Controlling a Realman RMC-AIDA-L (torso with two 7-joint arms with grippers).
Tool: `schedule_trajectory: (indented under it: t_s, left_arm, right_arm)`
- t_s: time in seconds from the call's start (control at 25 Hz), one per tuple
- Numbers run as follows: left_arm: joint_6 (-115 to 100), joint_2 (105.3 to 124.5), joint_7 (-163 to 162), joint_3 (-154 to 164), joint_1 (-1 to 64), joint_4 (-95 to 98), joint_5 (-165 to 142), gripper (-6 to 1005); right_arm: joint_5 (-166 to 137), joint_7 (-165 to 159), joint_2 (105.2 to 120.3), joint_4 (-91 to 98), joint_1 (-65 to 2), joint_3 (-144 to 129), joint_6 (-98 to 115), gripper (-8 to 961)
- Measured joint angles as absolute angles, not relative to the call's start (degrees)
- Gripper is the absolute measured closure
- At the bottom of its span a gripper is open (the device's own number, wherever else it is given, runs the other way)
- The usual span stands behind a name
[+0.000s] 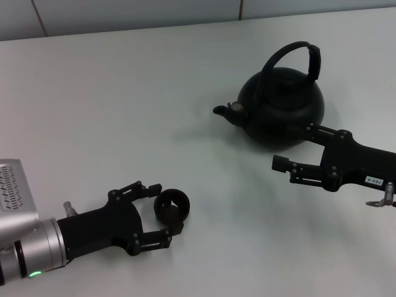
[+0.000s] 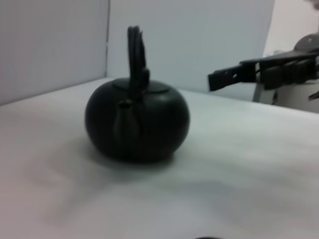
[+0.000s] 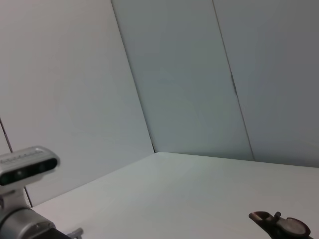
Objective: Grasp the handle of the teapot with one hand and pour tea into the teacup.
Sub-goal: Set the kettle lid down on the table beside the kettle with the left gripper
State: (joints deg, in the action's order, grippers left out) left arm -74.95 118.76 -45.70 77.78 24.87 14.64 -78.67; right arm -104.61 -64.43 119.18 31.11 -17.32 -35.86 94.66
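The matte-black teapot (image 1: 281, 111) stands at the table's far right, its spout (image 1: 221, 111) pointing left and its arched handle (image 1: 297, 54) upright. My right gripper (image 1: 294, 146) is open just in front of the pot's body, raised, about level with the handle's lower part. The small black teacup (image 1: 172, 206) stands near left. My left gripper (image 1: 163, 211) is open with a finger on either side of the cup; I cannot tell if they touch it. The left wrist view shows the teapot (image 2: 137, 122), its handle (image 2: 135, 50) and the right gripper (image 2: 234, 77) beside it.
The white table (image 1: 124, 111) is bounded by a wall at the far edge. The right wrist view shows only the spout tip (image 3: 279, 225), the left arm's wrist camera (image 3: 27, 164) and wall panels.
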Motion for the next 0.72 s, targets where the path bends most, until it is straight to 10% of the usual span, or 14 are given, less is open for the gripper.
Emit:
schedule_trajectory:
  t_s: [0.72]
  left_arm:
    - [-79.8, 118.28, -46.2, 80.3, 19.9, 23.5, -78.7, 143]
  right_arm:
    - [-104.7, -65.0, 119.09, 31.1, -17.8, -36.0, 94.5, 129]
